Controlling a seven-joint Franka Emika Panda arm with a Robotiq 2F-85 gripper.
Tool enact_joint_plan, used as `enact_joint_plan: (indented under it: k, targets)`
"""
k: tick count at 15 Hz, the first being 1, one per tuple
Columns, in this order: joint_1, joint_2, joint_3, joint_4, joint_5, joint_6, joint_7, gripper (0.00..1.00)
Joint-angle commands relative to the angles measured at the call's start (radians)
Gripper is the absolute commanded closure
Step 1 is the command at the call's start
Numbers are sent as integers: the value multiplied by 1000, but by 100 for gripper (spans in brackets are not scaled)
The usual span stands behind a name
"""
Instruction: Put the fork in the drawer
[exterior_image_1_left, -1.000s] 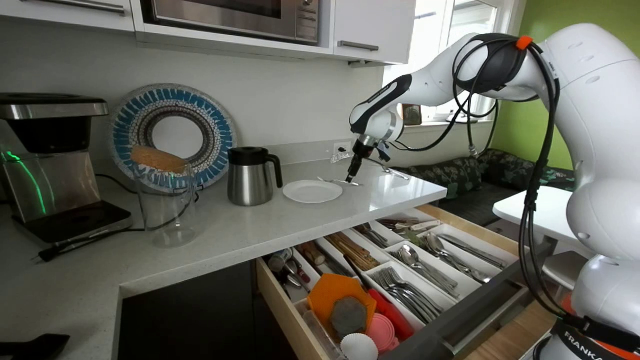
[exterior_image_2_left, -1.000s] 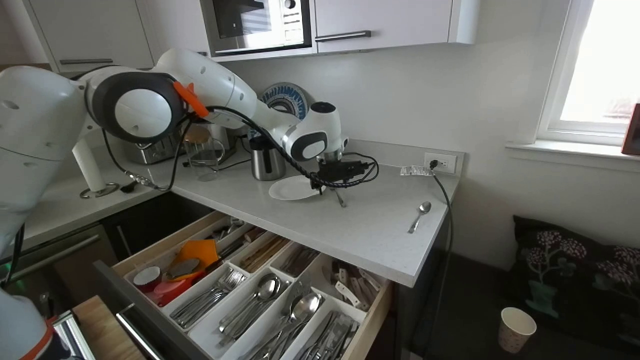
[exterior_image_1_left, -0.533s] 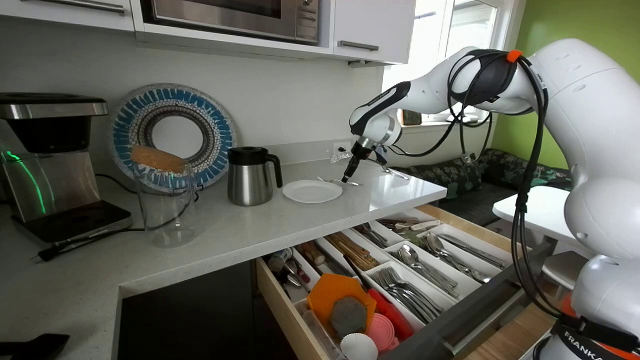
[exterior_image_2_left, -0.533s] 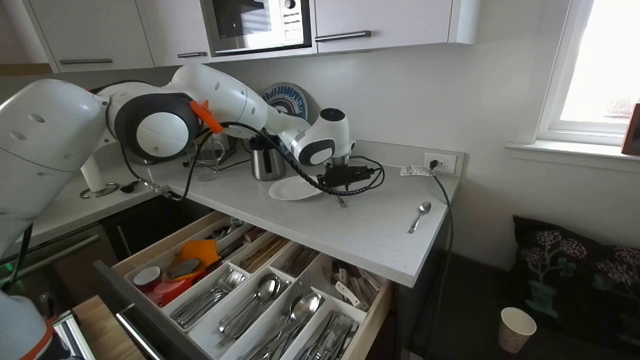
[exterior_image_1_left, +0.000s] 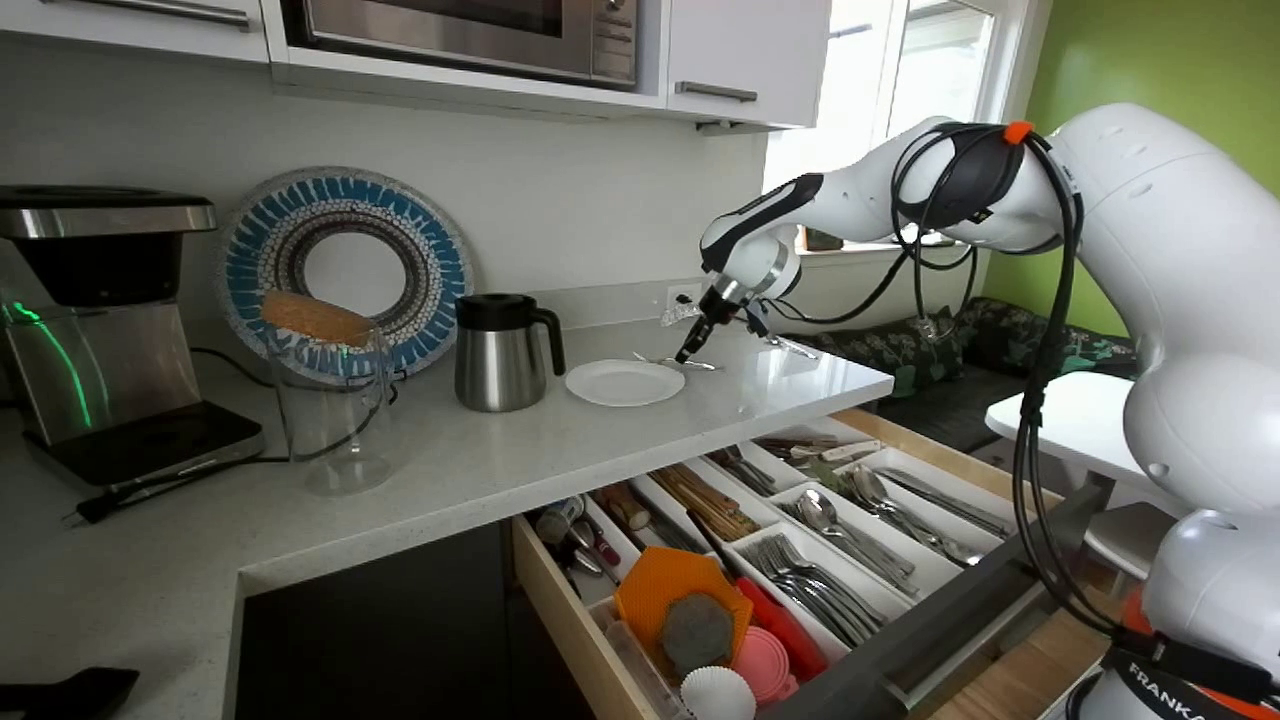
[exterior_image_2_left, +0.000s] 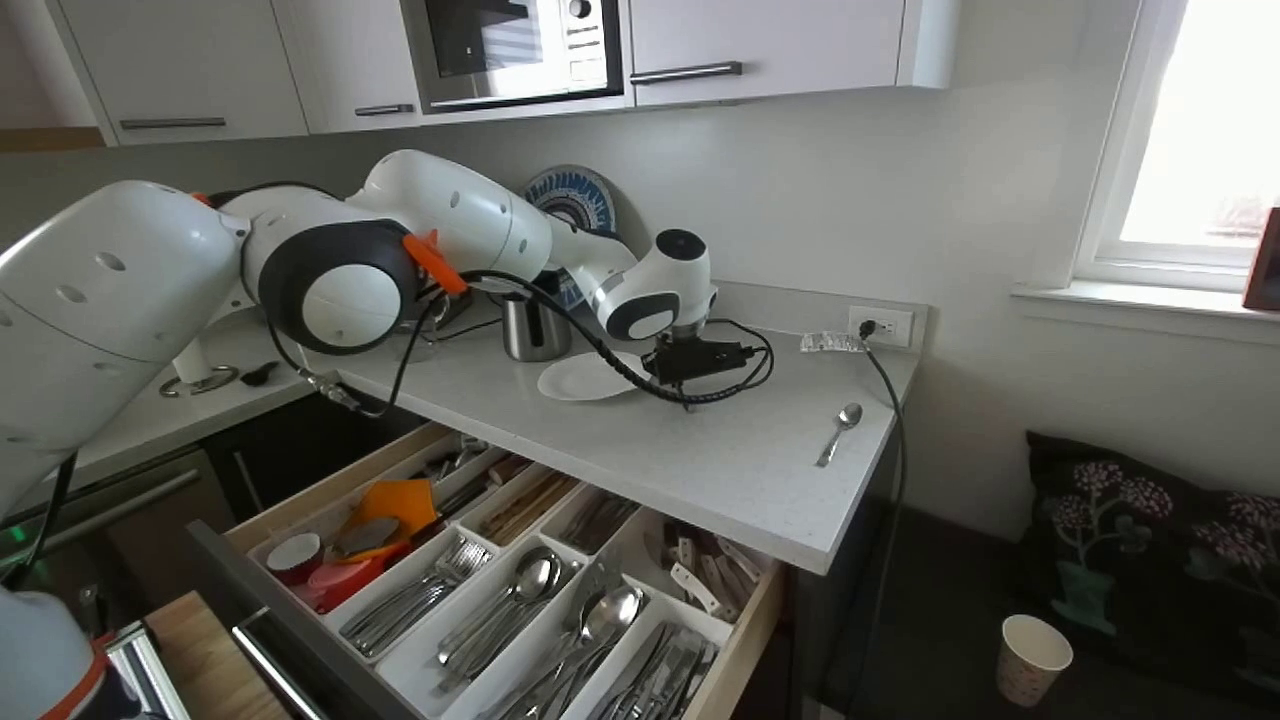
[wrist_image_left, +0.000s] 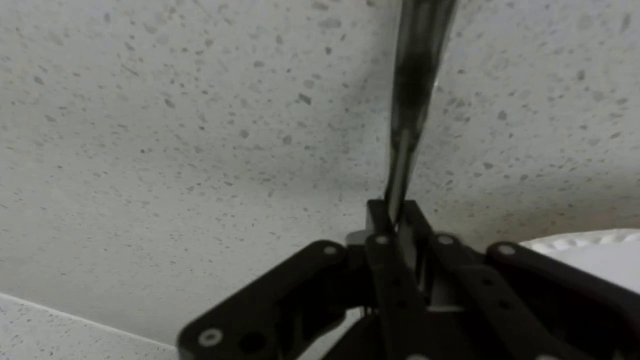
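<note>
The metal fork lies by the white plate on the counter, its handle (wrist_image_left: 415, 75) running up from my fingertips in the wrist view. My gripper (wrist_image_left: 395, 211) is shut on that handle. In an exterior view the gripper (exterior_image_1_left: 684, 357) tilts down at the plate's right edge, and the fork (exterior_image_1_left: 706, 366) shows on both sides of it. From another side the gripper (exterior_image_2_left: 682, 392) hides most of the fork. Whether it touches the counter I cannot tell. Below the counter edge the drawer (exterior_image_1_left: 567, 612) stands pulled out, with sorted cutlery in white compartments.
The plate (exterior_image_1_left: 625, 384) is close beside the gripper, and a steel jug (exterior_image_1_left: 500, 362) stands behind it. A spoon (exterior_image_2_left: 840, 433) lies at the counter's far side near a plugged-in cable (exterior_image_2_left: 893, 400). Upper cabinets (exterior_image_2_left: 765, 45) overhang the counter.
My gripper has closed on the fork's handle. The arm has sunk lower and its wrist has tilted, with the fingertips shifting slightly toward the plate in an exterior view.
</note>
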Motion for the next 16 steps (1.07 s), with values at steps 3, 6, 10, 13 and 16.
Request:
enact_joint_plan:
  k: [3, 6, 10, 13, 16]
  targets:
    - [-21, -43, 25, -22, 62, -166, -22, 98]
    - [-16, -159, -2, -154, 88, -201, 15, 98]
    - [-12, -301, -34, -337, 139, -144, 60, 98]
    - [-3, -396, -46, -473, 230, -83, 92, 98]
    - [37, -485, -71, -623, 297, 90, 142, 98]
